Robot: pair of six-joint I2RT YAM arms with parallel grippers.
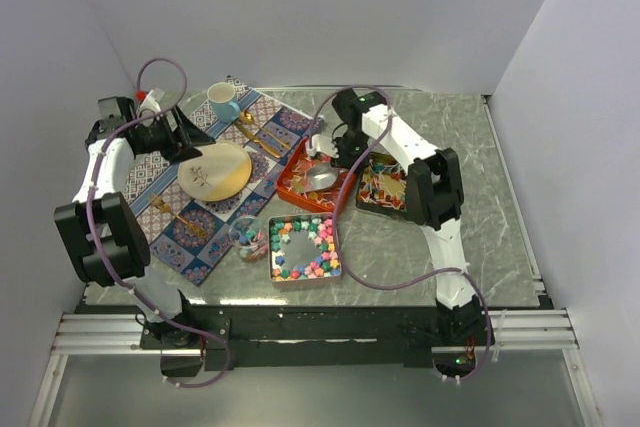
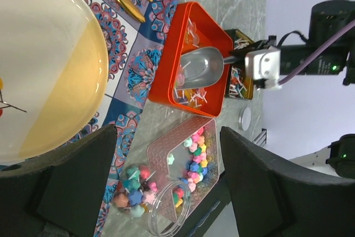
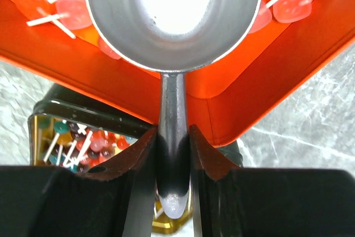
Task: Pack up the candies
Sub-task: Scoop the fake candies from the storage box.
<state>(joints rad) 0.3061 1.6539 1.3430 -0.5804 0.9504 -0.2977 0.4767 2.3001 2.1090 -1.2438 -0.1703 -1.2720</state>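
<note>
The right tool (image 3: 173,135) is pinching the thin handle of a silver scoop (image 3: 172,20), both fingers pressed against its sides. The scoop's bowl lies empty over the orange tin (image 3: 266,76). The right arm reaches from its base forward and inward, bent at the elbow, with the wrist over the far right corner of that tin.

The left tool (image 2: 166,154) is spread wide with nothing between its fingers. It hangs over the patterned placemat (image 1: 205,237), just beside the cream plate (image 2: 44,70), at the end of an arm folded back on the left side of the table (image 1: 440,237).

The wrapped candies (image 3: 288,5) in the orange tin are translucent pink and orange lumps with thin white sticks. More of them, red and teal, lie in the dark tin (image 3: 50,109) touching it on the right. The star candies (image 2: 195,159), pastel pink, green, blue and yellow, lie along the edges of a silvery tin (image 1: 290,239) near the arms. A few more sit in a clear jar (image 2: 145,192) just beside it on the placemat's edge.

The scoop hides the middle of the orange tin. In the right wrist view the dark tin is mostly covered by the fingers. The plate is cut off in the left wrist view.
</note>
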